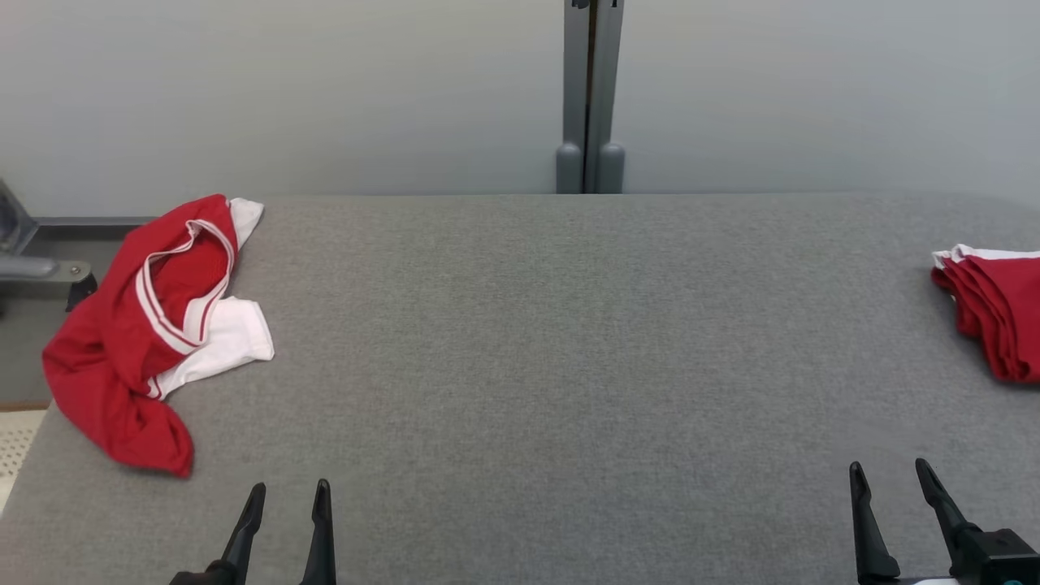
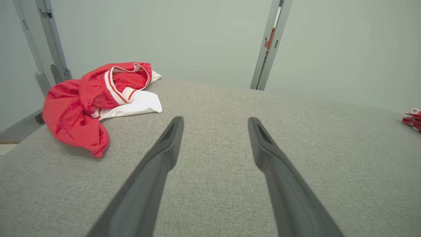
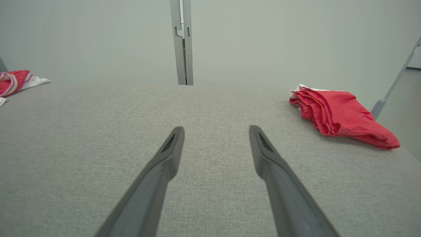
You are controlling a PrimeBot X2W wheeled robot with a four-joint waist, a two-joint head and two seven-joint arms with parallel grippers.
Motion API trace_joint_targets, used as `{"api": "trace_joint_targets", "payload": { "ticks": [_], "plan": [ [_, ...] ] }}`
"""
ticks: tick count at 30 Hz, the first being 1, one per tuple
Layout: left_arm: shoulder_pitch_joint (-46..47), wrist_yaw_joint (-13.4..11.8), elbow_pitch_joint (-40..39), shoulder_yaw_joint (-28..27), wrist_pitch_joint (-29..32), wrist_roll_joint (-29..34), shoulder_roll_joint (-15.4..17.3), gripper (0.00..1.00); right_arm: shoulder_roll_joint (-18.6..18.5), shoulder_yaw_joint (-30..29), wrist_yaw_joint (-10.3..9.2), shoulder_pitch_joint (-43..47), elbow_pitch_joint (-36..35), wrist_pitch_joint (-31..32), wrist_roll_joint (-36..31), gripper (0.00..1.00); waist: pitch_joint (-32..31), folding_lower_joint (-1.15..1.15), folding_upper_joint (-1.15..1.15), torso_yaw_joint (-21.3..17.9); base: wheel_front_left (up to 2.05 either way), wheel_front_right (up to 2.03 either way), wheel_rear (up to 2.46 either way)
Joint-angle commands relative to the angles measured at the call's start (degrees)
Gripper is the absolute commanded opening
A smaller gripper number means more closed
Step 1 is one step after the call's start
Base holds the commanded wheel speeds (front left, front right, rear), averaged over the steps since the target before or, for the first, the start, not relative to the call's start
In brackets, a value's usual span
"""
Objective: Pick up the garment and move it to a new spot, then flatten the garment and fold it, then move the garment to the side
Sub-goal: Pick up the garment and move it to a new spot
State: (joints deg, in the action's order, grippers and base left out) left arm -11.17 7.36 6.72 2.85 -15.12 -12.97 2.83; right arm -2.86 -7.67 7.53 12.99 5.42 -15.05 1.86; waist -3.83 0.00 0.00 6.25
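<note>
Head view: high vantage at the near edge of the grey cloth-covered table point(image 1: 552, 341), looking forward and down across it to the pale wall; left gripper point(image 1: 291, 486) and right gripper point(image 1: 889, 465) at the bottom edge, fingers pointing up. Left wrist view: low and close over the table, looking along its own spread fingers, crumpled red-and-white garment point(image 1: 138, 325) ahead to the left. Right wrist view: equally low and close, facing the far wall, folded red garment pile point(image 1: 995, 317) to its right. Shared by all three: the table, the grey upright post point(image 1: 591, 97) behind it, and both garments, each wrist view catching the farther one at its frame edge.
</note>
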Motion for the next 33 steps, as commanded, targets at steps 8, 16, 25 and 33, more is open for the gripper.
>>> {"api": "trace_joint_targets", "payload": {
  "ticks": [8, 16, 25, 33],
  "plan": [
    [-1.54, -0.33, 0.28, -1.18, -0.04, 0.70, 0.15, 1.00, -0.06, 1.77, -0.08, 0.28, 0.72, -0.17, 1.38, 1.00, -0.43, 0.00, 0.00, 13.25, 0.00, 0.00, 0.00],
    [-3.58, -0.82, -1.02, -4.50, -0.04, 0.01, 0.15, 1.00, -0.05, 4.60, -0.08, -2.28, 1.63, -0.17, 1.99, 1.00, -0.22, 0.00, 0.00, 20.71, 0.00, 0.00, 0.00],
    [-1.47, -0.31, -1.17, -3.26, -0.04, 0.97, 0.11, 1.00, -0.11, 4.91, -0.09, -1.92, 2.79, -0.17, 2.75, 1.00, 0.49, 0.00, 0.00, 20.93, 0.00, 0.00, 0.00],
    [12.74, 0.17, 6.27, 2.08, -0.03, -4.04, 2.01, 1.00, -0.14, 5.38, -0.08, -8.49, 0.89, -0.17, -3.53, 1.00, 14.22, 0.00, 0.00, 14.57, 0.00, 0.00, 0.00]
  ]
}}
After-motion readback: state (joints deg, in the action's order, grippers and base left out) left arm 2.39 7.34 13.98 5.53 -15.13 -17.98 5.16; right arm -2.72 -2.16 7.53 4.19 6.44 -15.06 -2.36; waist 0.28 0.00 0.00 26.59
